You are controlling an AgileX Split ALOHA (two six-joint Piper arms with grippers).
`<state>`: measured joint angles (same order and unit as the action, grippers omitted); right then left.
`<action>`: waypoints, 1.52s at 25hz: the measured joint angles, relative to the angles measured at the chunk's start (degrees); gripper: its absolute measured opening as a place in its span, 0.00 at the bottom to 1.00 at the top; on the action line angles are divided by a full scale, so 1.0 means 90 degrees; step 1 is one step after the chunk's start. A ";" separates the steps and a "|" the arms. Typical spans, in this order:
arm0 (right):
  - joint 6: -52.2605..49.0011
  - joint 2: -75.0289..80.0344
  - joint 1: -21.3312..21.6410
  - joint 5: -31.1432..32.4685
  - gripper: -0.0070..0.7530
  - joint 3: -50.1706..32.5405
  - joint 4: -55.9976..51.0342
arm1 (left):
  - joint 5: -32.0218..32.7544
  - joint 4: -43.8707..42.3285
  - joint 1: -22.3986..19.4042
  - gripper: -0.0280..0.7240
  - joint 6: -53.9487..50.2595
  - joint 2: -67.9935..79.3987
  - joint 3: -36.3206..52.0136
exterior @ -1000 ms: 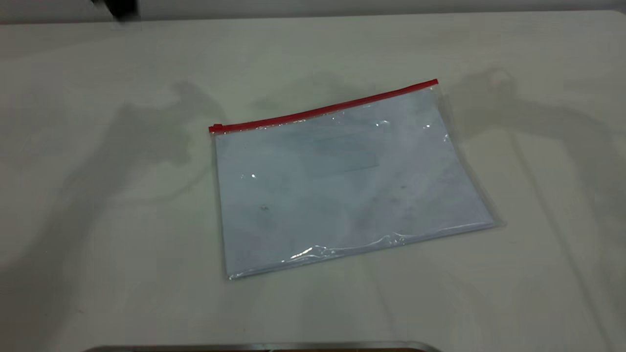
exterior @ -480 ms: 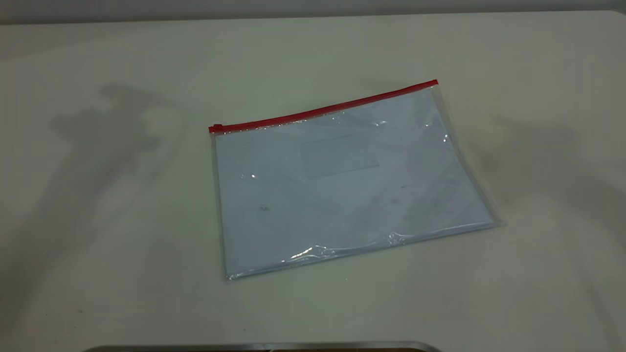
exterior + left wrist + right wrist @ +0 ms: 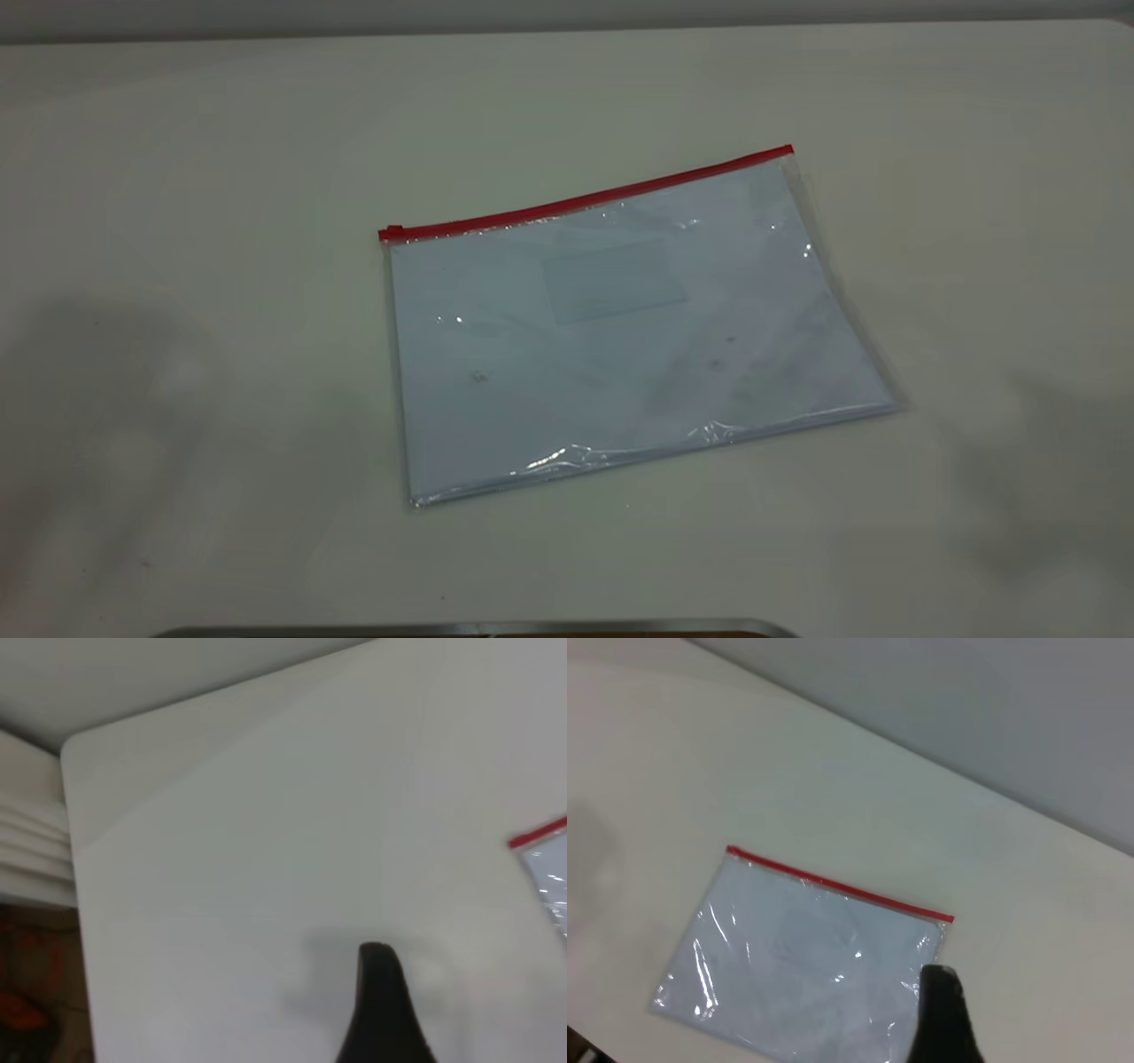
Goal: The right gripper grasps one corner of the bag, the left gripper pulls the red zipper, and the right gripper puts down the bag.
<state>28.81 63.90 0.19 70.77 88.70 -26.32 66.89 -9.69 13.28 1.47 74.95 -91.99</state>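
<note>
The bag [image 3: 620, 354] lies flat on the white table, clear plastic over white paper, with a faint label window. The red zipper [image 3: 585, 197] runs along its far edge, and the slider tab [image 3: 392, 233] sits at the left end. Neither gripper shows in the exterior view. My left gripper [image 3: 383, 1010] hangs above bare table, well off the bag's red corner [image 3: 538, 833]. My right gripper [image 3: 943, 1019] hangs high above the bag [image 3: 797, 966], over the side edge near a zipper [image 3: 837, 886] end. Nothing is held.
The table [image 3: 177, 177] spreads widely round the bag. A metal-rimmed object [image 3: 478, 627] lies at the front edge. The left wrist view shows a table corner [image 3: 75, 749] with a drop beyond it.
A black arm part at the top left has left the exterior view. The arms' shadows have slid outward and toward the front. The bag has not moved.
</note>
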 joint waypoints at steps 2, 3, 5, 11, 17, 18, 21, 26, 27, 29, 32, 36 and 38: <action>-0.0110 -0.0331 0.0000 0.0000 0.77 -0.0268 0.0000 | 0.0000 0.0022 0.0000 0.82 -0.0163 -0.0544 0.0399; -0.0130 -0.0557 0.0000 0.0000 0.77 -0.0490 0.0000 | 0.0000 0.0028 0.0000 0.82 -0.0284 -0.0830 0.0615; -0.0152 -0.1035 0.0000 0.0000 0.77 -0.1021 0.0000 | 0.0000 0.0023 0.0000 0.82 -0.0374 -0.1333 0.1031; -0.0152 -0.2637 0.0000 0.0000 0.77 -0.3070 0.0016 | 0.0000 0.0035 0.0000 0.82 -0.0415 -0.2828 0.2468; -0.0152 -0.4056 0.0000 -0.0182 0.77 -0.4722 0.0235 | 0.0000 0.0042 0.0000 0.82 -0.0417 -0.4191 0.3678; -0.0152 -0.4276 0.0000 -0.0234 0.77 -0.4973 0.0309 | 0.0000 0.0042 0.0000 0.82 -0.0422 -0.4399 0.3902; -0.0277 -0.4822 0.0000 -0.0368 0.77 -0.5581 0.0539 | 0.0000 0.0048 0.0000 0.82 -0.0422 -0.4937 0.4548; -0.0831 -0.5535 0.0000 -0.0502 0.77 -0.6267 0.1071 | 0.0000 0.0048 0.0000 0.82 -0.0422 -0.5694 0.5533; -0.0892 -0.5674 0.0000 -0.0502 0.77 -0.6348 0.1151 | 0.0000 0.0048 0.0000 0.82 -0.0422 -0.5836 0.5733; -0.0955 -0.5935 0.0000 -0.0495 0.77 -0.6443 0.1318 | 0.0000 0.0048 0.0000 0.82 -0.0422 -0.6076 0.6112; -0.1035 -0.6280 0.0000 -0.0474 0.77 -0.6573 0.1593 | 0.0000 0.0054 0.0000 0.82 -0.0422 -0.6397 0.6548; -0.1297 -0.6644 0.0000 -0.0534 0.77 -0.6745 0.1907 | 0.0000 0.0218 0.0000 0.82 -0.0386 -0.6609 0.6826; -0.1443 -0.6733 0.0000 -0.0577 0.77 -0.6773 0.2037 | 0.0000 0.0381 0.0000 0.82 -0.0318 -0.6667 0.6826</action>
<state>15.82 3.30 0.19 65.58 27.74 -7.98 66.89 -6.26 13.28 -1.40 14.95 -30.55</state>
